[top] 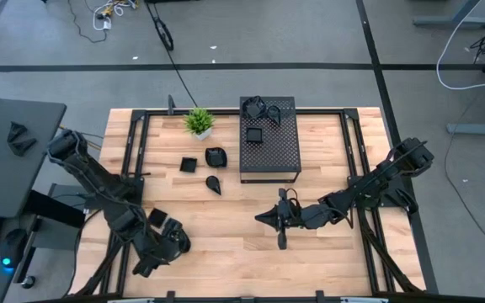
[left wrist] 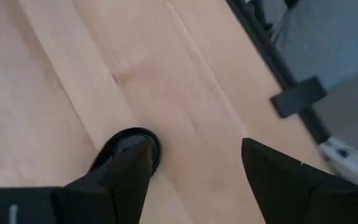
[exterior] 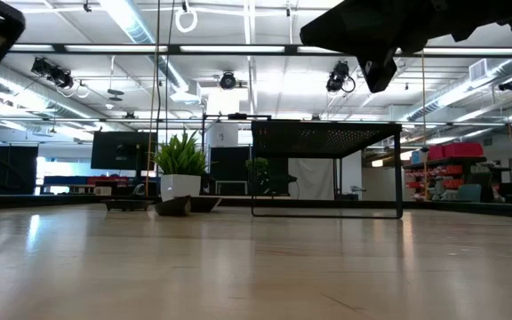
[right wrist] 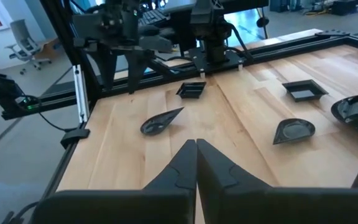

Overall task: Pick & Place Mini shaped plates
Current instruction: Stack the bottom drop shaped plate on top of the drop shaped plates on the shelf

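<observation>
Left gripper [top: 168, 246] sits low at the lower left of the high view, its fingers [left wrist: 120, 180] spread apart, a small rounded plate [left wrist: 131, 147] on the wood just beside one finger, not held. Right gripper [top: 267, 218] hovers at centre-bottom, fingers pressed together on nothing. More mini plates: a square one [top: 189, 164], a teardrop [top: 213, 184] and a stack [top: 215, 156] mid-table, left of the perforated box [top: 269, 147], with others [top: 253, 135] on top. The potted plant [top: 199, 122] stands at upper centre.
</observation>
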### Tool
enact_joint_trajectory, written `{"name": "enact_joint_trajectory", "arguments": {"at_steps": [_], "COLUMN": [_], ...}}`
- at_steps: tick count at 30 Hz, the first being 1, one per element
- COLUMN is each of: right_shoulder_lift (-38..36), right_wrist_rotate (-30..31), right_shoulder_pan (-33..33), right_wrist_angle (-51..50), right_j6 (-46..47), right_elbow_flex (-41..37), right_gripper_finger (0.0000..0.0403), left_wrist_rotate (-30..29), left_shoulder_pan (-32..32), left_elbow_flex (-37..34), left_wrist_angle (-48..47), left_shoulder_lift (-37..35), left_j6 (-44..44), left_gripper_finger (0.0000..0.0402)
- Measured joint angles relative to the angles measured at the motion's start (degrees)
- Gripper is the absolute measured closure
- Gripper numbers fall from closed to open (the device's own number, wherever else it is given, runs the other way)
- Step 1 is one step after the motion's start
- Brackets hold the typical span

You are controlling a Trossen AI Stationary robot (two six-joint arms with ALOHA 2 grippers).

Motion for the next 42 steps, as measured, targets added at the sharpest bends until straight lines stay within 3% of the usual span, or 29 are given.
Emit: {"name": "enact_joint_trajectory", "arguments": {"at_steps": [9, 14, 18, 22, 31, 35, 42], "right_shoulder_lift": [0.0, 0.0, 0.0, 0.0, 0.0, 0.0, 0.0], "right_wrist_rotate": [0.0, 0.0, 0.0, 0.0, 0.0, 0.0, 0.0], "right_shoulder_pan": [-0.3, -0.5, -1.0, -1.5, -2.3, -2.3, -2.3], "right_wrist_angle": [0.3, 0.3, 0.3, 0.3, 1.0, 1.2, 1.2], "right_j6": [0.0, 2.4, 4.2, 4.6, 4.4, 4.4, 4.2], "right_elbow_flex": [0.0, 0.0, 0.0, 0.0, 0.0, 0.0, 0.0], "right_gripper_finger": [0.0395, 0.0395, 0.0395, 0.0395, 0.0395, 0.0395, 0.0395], "left_wrist_rotate": [-0.4, -5.9, -6.5, -1.7, 0.3, 3.4, 4.0], "left_shoulder_pan": [4.0, 5.2, 6.1, 6.8, 9.9, 11.2, 12.6], "left_elbow_flex": [0.0, 0.1, 0.1, 0.0, 0.0, 0.0, 0.0], "left_wrist_angle": [4.7, 11.0, 7.5, 0.9, -2.3, -2.7, -4.6], "left_shoulder_lift": [3.7, 5.5, 5.9, 5.9, 8.8, 11.3, 14.5], "left_j6": [19.0, 20.9, 27.2, 38.2, 40.3, 40.9, 42.0], "left_gripper_finger": [0.0143, 0.0143, 0.0142, 0.0136, 0.0105, 0.0102, 0.0101]}}
